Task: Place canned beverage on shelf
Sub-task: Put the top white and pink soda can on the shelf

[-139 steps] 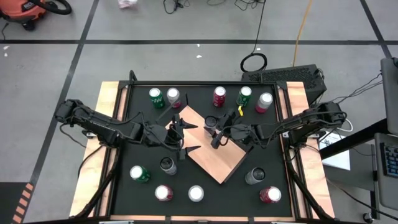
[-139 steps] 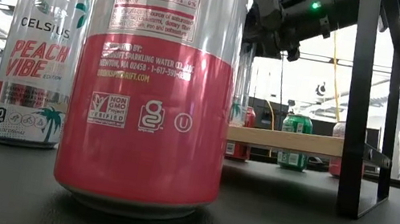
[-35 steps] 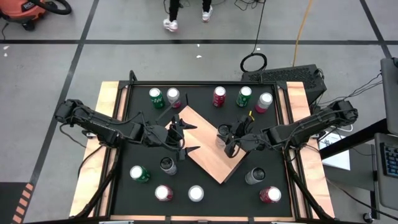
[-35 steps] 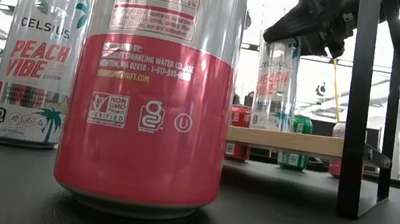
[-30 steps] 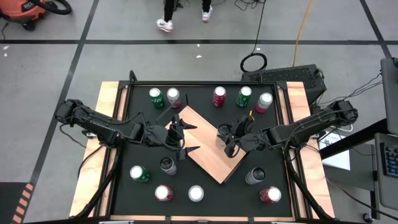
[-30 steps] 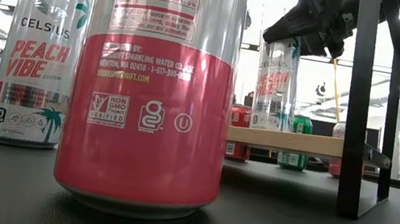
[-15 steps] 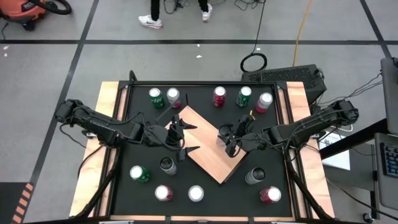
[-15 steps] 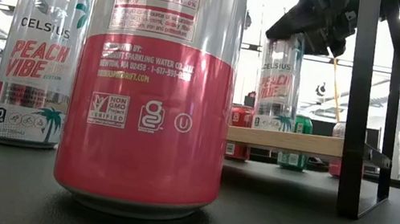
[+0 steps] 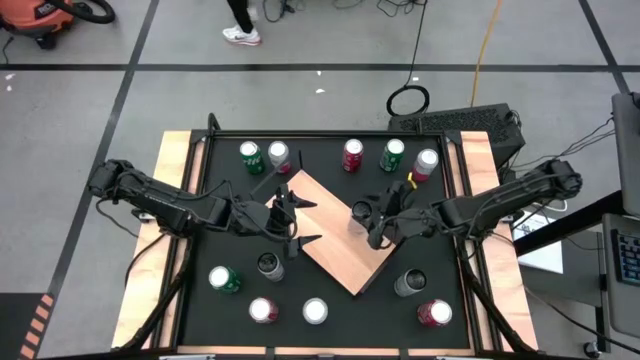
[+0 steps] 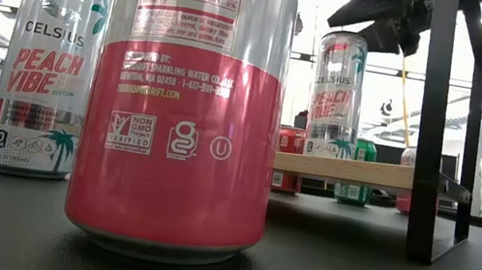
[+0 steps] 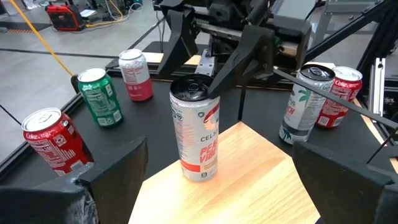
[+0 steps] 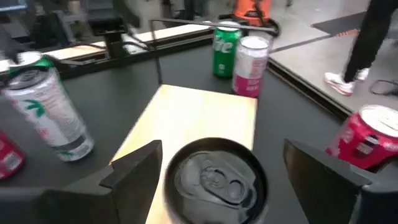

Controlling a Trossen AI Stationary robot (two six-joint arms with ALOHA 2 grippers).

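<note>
A slim silver Celsius can (image 10: 337, 97) stands upright with its base on the light wood shelf board (image 10: 367, 172), near the board's right corner in the high view (image 9: 358, 214). My right gripper (image 10: 385, 22) is open just above the can. In the right wrist view its fingers (image 12: 134, 168) stand apart on either side of the can's top (image 12: 214, 177), with a gap on each side. My left gripper (image 9: 287, 214) is open and empty at the shelf's left corner, facing the can (image 11: 198, 134).
Several cans stand along the table's far edge, such as a green one (image 9: 250, 155) and a red one (image 9: 352, 154). Several more stand near the front (image 9: 315, 311). A big pink can (image 10: 188, 97) stands close to the low camera. A person's legs (image 9: 240, 20) show beyond the table.
My right gripper has come off the can's top, risen clear of it and drawn back a little toward the table's right edge. The can shifted slightly while still held and now stands alone, upright on the shelf board.
</note>
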